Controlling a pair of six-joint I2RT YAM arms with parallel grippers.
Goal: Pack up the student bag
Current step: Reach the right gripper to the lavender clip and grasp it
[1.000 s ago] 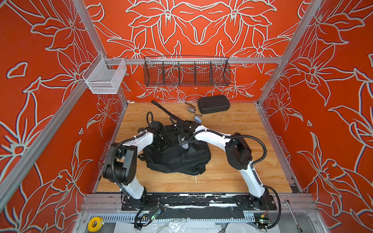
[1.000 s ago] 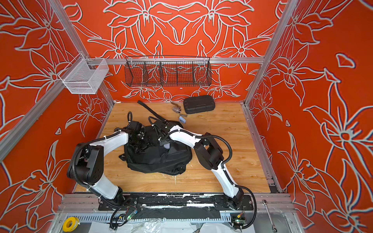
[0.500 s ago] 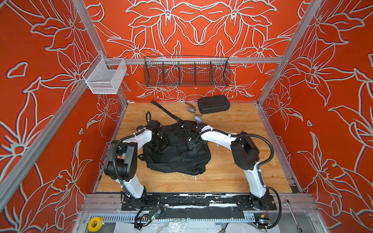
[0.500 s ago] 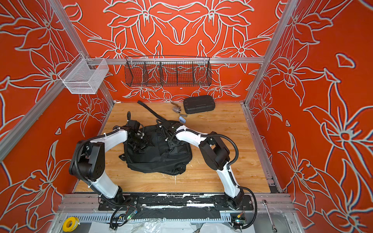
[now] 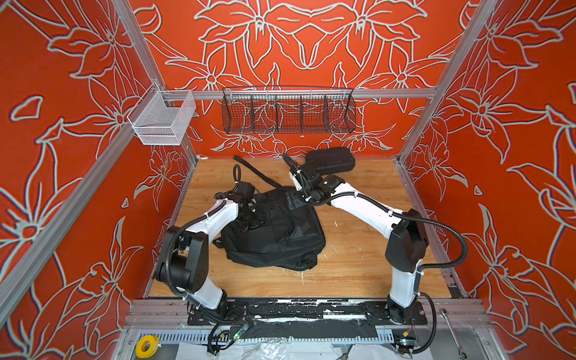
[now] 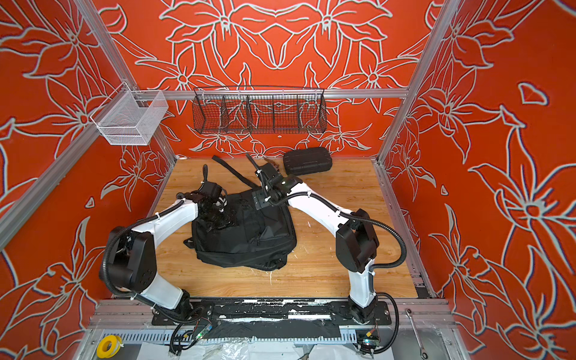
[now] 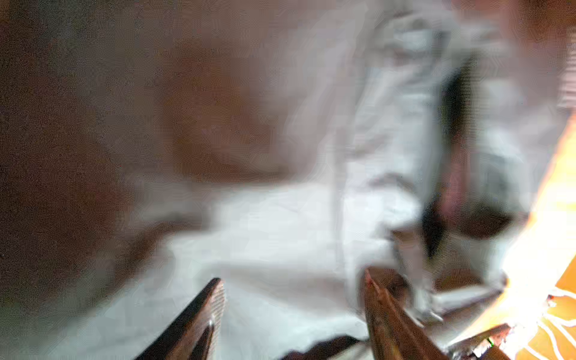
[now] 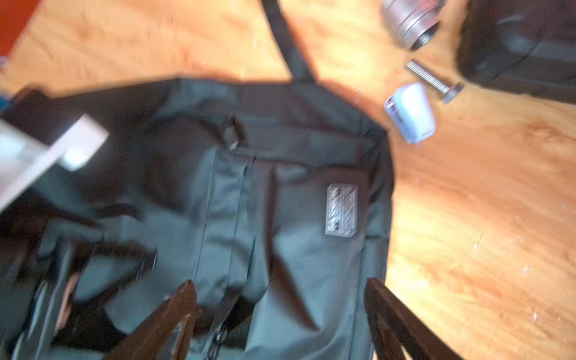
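Fabric is not all you have to work with here. The student bag point(image 5: 274, 237) lies slumped flat in the middle of the desk point(image 5: 358, 249), front face up. Its label patch point(image 8: 341, 208) is showing and one long strap point(image 5: 252, 171) trails toward the back wall.

Expect the bag to be soft, limp and light for its bulk, since it looks nearly empty. Lift it by one point and the rest will sag and fold. Push on it and it will probably bunch and slide over the wood. The smooth weave may slip out of a shallow pinch, so take a deep bite on something doubled up. A seam, the edge by what looks like a zip pull point(image 8: 230, 137), or the root of the strap would serve; avoid the flat panel.

Your left end effector point(image 7: 293, 277) sits low over the bag's left upper part. Its wrist view is badly blurred, but the fingers stand apart with nothing clearly pinched between them. Your right end effector point(image 8: 279, 282) hovers over the bag's far corner on the right side, jaws wide and empty, with fabric below.

Beyond that corner, apart from the bag, lie a bolt point(image 8: 433, 79), a small white piece point(image 8: 410, 113) and the rigid ribbed case point(image 5: 330, 160). You will probably need one side to hold the opening up while the other feeds things in, because the mouth will not stand open unaided.
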